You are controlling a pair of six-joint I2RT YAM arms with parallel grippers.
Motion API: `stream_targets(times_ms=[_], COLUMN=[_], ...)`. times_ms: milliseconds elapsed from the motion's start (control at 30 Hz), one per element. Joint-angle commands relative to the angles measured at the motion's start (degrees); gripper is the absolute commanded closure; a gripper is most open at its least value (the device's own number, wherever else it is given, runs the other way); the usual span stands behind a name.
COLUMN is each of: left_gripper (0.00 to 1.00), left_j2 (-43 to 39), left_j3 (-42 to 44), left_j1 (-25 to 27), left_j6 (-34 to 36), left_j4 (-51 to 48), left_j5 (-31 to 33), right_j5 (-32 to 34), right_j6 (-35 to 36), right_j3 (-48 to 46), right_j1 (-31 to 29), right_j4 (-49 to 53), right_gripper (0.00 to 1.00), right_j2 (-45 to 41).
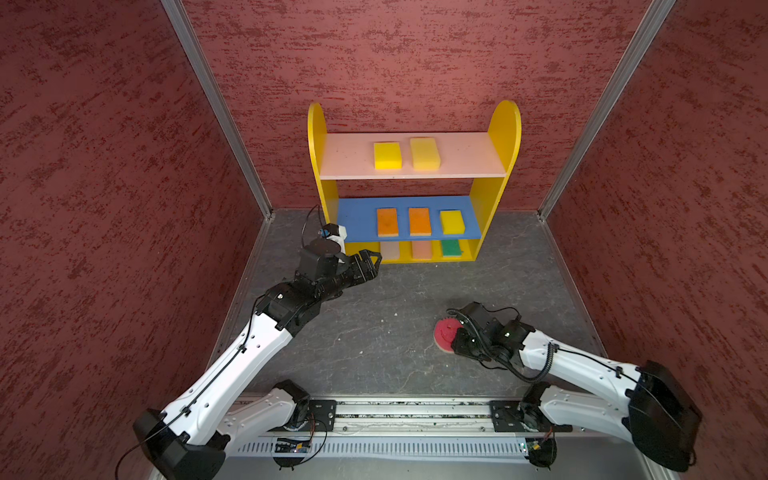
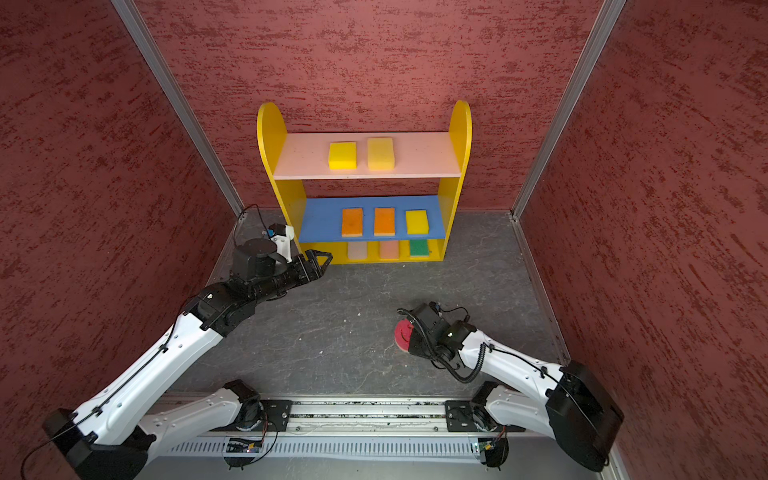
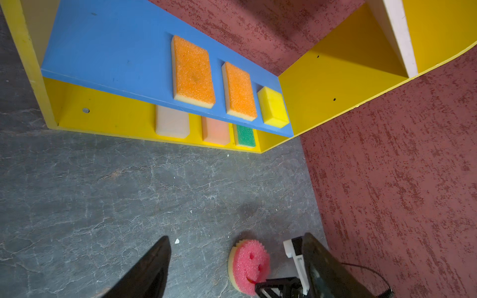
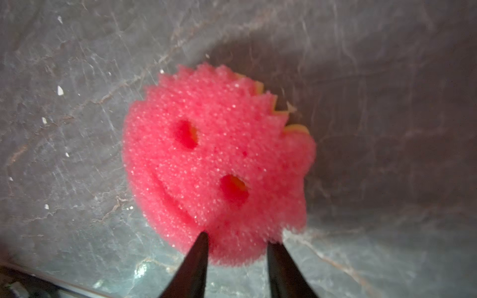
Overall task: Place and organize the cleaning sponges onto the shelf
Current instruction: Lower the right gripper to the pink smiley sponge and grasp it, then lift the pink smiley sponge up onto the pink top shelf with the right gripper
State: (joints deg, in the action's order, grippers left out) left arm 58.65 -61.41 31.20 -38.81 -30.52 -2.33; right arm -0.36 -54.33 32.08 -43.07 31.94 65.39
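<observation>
A thin grip that may slip
My right fingers (image 4: 236, 241) pinch just the rim of the round pink sponge (image 1: 444, 332), toward the worktop's front right corner; soft foam may slip out. My left fingers (image 1: 371, 262), wide open and empty, may bump the shelf (image 1: 503, 133) at the back edge.

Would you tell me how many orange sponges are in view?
2: the left orange sponge and the right orange sponge lie side by side on the blue middle board; none seems hidden.

shelf (image 1: 505, 124): rear | top board (image 1: 465, 153): two sponges (image 1: 387, 156) | middle board (image 1: 357, 216): three | bottom board (image 1: 467, 251): three | last sponge (image 1: 444, 332): front-right
</observation>
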Motion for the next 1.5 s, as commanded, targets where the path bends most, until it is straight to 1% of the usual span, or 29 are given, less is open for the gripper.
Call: stream_targets(times_ms=[0, 133, 200, 333, 467, 600, 700, 767, 900, 967, 1067, 1133, 1200, 1267, 1400, 1467], left_gripper=[0.20, 0.20, 0.20, 0.20, 0.20, 0.20, 0.20, 0.20, 0.20, 0.20, 0.20, 0.20, 0.20, 0.20, 0.20, 0.20], left_j2=[-0.73, -1.67, -2.09, -3.31, -4.16, -4.07, -4.46, -4.75, -4.78, -4.77, -4.85, -5.26, -5.70, -6.06, -5.90, -5.55], left_j3=[0.38, 0.99, 1.45, 2.39, 3.53, 4.55, 4.55, 4.56, 4.70, 4.85, 4.92, 4.98, 5.06, 5.29, 5.61, 5.60], left_j1=[0.07, -0.24, -0.76, -2.34, -3.81, -4.79, -5.25, -5.62, -6.02, -6.14, -6.35, -6.60, -7.09, -7.83, -9.51, -10.05], left_j6=[-0.23, 0.29, 0.32, 0.26, 0.23, 0.04, 0.04, 0.11, 0.03, -0.20, -0.22, 0.00, 0.04, 0.13, 0.17, 0.18], left_j4=[0.91, 0.91, 1.10, 1.23, 1.94, 2.66, 2.61, 2.71, 2.74, 2.90, 2.33, 1.66, 1.12, 0.84, 0.59, 0.54], left_j5=[-0.60, -0.38, -0.87, -2.13, -3.08, -4.42, -4.48, -4.70, -5.09, -5.30, -5.43, -5.32, -5.07, -5.25, -6.20, -6.68], right_j5=[4.79, 6.05, 6.43, 7.19, 6.03, 4.32, 4.21, 5.23, 7.77, 8.39, 6.56, 5.89, 5.03, 3.89, 3.37, 2.53], right_j6=[3.39, 8.44, 10.32, 13.23, 16.26, 18.14, 20.12, 22.33, 26.92, 28.40, 28.96, 28.64, 27.80, 26.72, 25.48, 24.52], right_j3=[3.86, 12.84, 17.31, 26.04, 35.08, 42.93, 50.69, 58.40, 78.77, 89.21, 104.88, 117.39, 125.12, 124.68, 116.24, 115.00], right_j1=[1.75, 2.11, 2.11, 2.45, 3.73, 4.29, 5.82, 7.92, 12.31, 14.68, 18.12, 20.09, 22.11, 23.61, 24.77, 25.54], right_j4=[-0.64, 5.14, 8.57, 15.99, 22.73, 26.77, 29.04, 30.89, 32.02, 32.69, 33.94, 36.63, 38.12, 36.20, 27.83, 26.11], right_gripper=[0.76, 0.81, 0.86, 0.92, 1.00, 1.00, 1.00, 1.00, 1.00, 1.00, 1.00, 1.00, 1.00, 1.00, 1.00, 1.00], right_j2=[2.29, 4.30, 5.38, 5.81, 5.78, 6.60, 7.00, 8.33, 14.70, 20.47, 29.54, 36.72, 41.78, 43.21, 41.86, 41.84])
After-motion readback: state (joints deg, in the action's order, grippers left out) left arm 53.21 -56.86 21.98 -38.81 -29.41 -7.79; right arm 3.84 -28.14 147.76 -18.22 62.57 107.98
